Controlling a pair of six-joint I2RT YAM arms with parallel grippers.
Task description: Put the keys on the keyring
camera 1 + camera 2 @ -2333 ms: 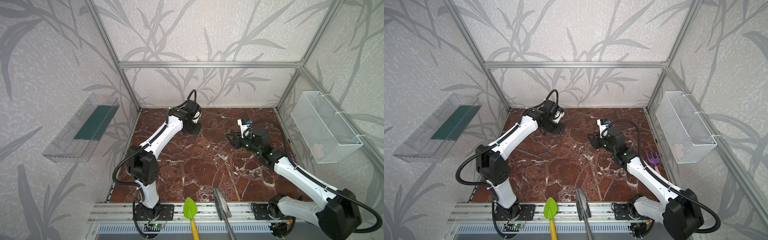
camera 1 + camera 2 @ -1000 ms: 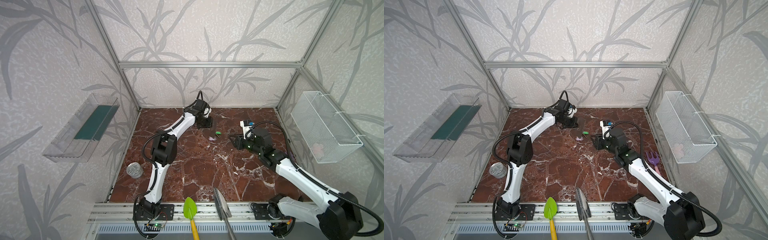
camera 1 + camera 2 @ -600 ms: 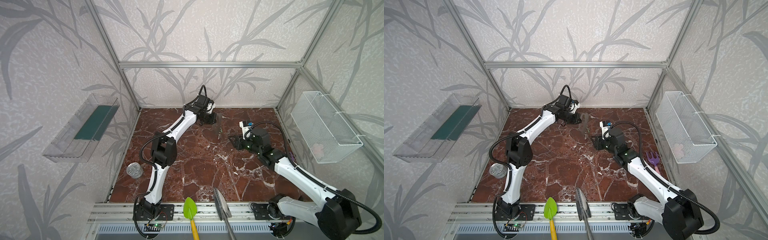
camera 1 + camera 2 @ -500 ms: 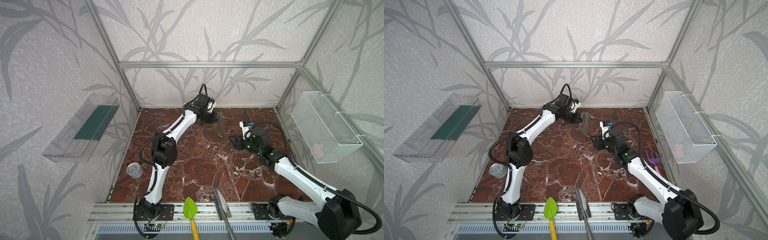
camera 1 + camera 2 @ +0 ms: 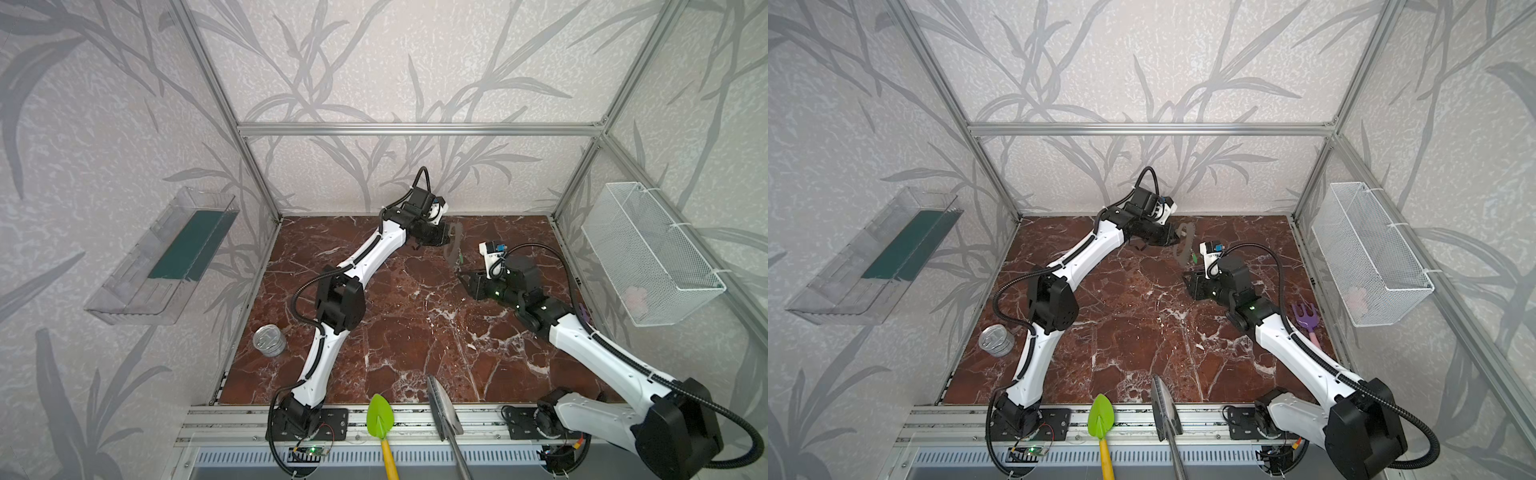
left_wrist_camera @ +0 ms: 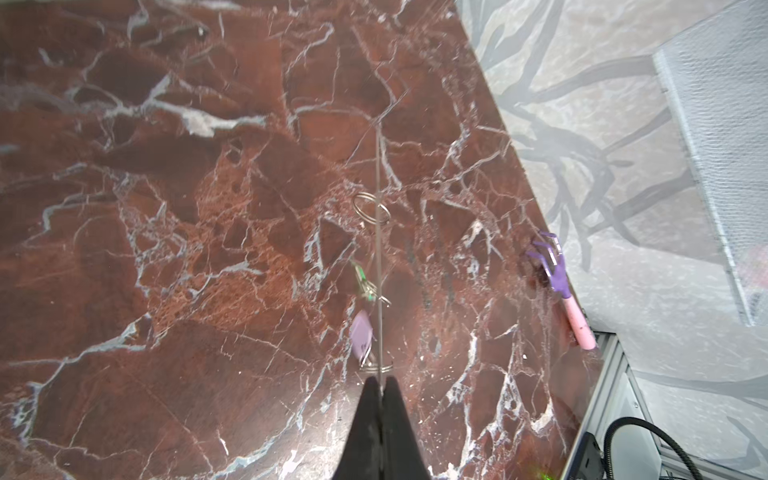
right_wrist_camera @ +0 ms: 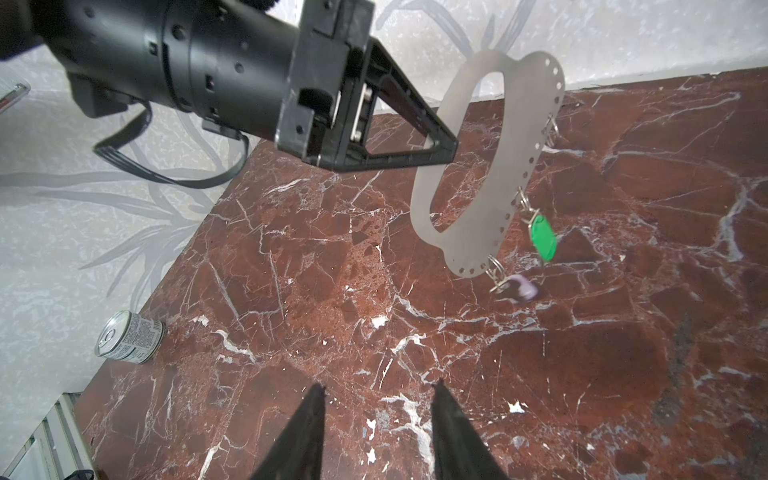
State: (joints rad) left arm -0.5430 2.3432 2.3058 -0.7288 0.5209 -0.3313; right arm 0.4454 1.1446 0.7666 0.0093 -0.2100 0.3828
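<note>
The left gripper (image 7: 451,151) is clamped on the keyring (image 7: 465,104), its two black fingers (image 6: 380,419) pressed flat together on the thin edge of the tag. It holds the tag up in the air over the far middle of the red marble table (image 5: 395,332), standing on edge; in both top views the tag shows as a grey-beige loop (image 5: 453,243) just off the end of the left arm. Small metal rings hang through the holes along the tag's outer rim. The green key (image 7: 542,239) dangles from one ring at about mid-rim, and the lilac key (image 7: 519,289) hangs from another ring at the tag's lower end, both clear of the table. A third ring (image 6: 371,209) farther along the rim carries nothing.

The right gripper (image 7: 378,415) hovers low, just beside and below the tag, its jaws partly apart with nothing between them. In a top view it sits (image 5: 467,282) near the hanging keys without touching them.

A silver tin can (image 5: 995,340) stands at the left edge of the table, well apart. A purple toy rake (image 5: 1307,320) lies by the right wall.
</note>
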